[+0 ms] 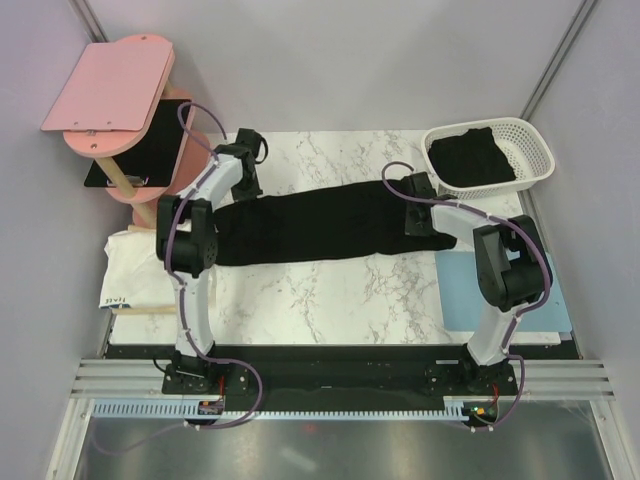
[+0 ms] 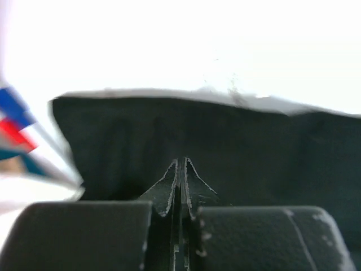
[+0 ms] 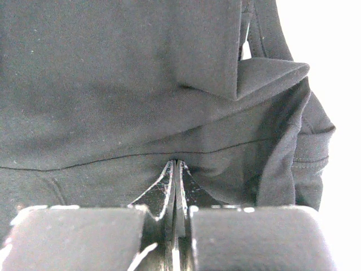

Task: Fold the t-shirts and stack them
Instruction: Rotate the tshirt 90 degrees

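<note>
Lying across the marble table point(image 1: 330, 295), one black t-shirt point(image 1: 310, 228) forms a narrow band with its long axis running left to right. Its left end sits at the left gripper point(image 2: 180, 161) and its right end at the right gripper point(image 3: 176, 162), so each arm is nearer its own end. Both sets of jaws are fully closed, tips meeting over dark fabric. Each is judged to be over the cloth, not pinching it, the right one at a folded edge. Assessment: the coming fold depends on carrying both ends together, near or far, across that axis. A second t-shirt point(image 1: 470, 160) rests in the white basket point(image 1: 535, 150), far right, well apart.
</note>
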Tool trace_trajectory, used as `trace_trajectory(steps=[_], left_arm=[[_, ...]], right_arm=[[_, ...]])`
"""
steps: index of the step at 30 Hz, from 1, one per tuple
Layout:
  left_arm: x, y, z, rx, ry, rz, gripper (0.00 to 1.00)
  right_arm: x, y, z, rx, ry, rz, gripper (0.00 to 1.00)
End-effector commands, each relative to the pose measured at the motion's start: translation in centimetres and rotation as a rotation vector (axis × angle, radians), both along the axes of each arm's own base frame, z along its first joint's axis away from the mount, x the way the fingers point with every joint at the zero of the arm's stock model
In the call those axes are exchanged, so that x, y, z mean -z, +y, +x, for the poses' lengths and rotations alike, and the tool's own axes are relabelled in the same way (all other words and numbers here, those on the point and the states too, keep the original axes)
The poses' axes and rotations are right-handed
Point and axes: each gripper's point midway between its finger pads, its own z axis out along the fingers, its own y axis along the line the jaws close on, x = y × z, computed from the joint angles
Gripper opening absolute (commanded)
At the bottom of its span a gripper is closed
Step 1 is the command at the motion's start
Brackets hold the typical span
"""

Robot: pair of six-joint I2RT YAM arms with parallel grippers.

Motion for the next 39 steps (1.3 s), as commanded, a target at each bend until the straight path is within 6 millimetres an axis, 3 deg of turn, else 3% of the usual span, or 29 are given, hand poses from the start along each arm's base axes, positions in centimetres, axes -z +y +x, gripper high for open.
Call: trace_trajectory(steps=[1,7,11,12,17,18,20,21,22,24,26,36,39], left_arm=[[4.0,0.9,-1.6,0.02,0.195,0.069,0.02],[5.7,2.1,-3.7,-0.014,0.307,0.118,0.02],[5.9,2.6,-6.0,-0.022,0.382,0.136,0.02],[6.2,2.8,-7.0,-0.022,0.41,0.141,0.02],[5.2,2.5,-9.6,0.006,0.444,0.144,0.02],[4.3,2.4,-9.8,0.013,0.43,0.143,0.02],[4.1,2.2,-11.2,0.027,0.451,0.141,0.02],[3.6,1.9,-12.1,0.043,0.453,0.135,0.02],[3.5,1.7,-12.6,0.052,0.458,0.13,0.02],[3.4,0.7,-14.1,0.087,0.476,0.115,0.02],[2.5,0.0,-14.9,0.112,0.462,0.12,0.02],[2.9,-8.8,-21.7,0.332,0.513,0.051,0.02],[2.1,-9.6,-21.9,0.346,0.479,0.059,0.02]], right_arm=[[2.0,0.8,0.4,-0.035,0.051,0.015,0.0],[1.9,0.9,1.8,-0.056,0.05,-0.009,0.0],[2.0,0.9,3.4,-0.079,0.055,-0.046,0.0],[2.8,0.8,3.4,-0.08,0.078,-0.06,0.0],[2.2,1.9,7.2,-0.103,0.045,-0.061,0.0],[2.9,2.0,7.5,-0.117,0.063,-0.066,0.0],[1.9,2.7,9.7,-0.129,0.023,-0.059,0.0],[3.0,2.8,9.8,-0.143,0.056,-0.059,0.0],[1.7,3.5,11.6,-0.161,0.02,-0.054,0.0],[2.6,4.0,12.3,-0.182,0.052,-0.05,0.0],[1.0,4.9,14.5,-0.216,-0.003,-0.028,0.0],[-0.1,9.7,21.0,-0.347,-0.136,0.072,0.0],[-0.8,10.8,22.3,-0.381,-0.185,0.067,0.0]])
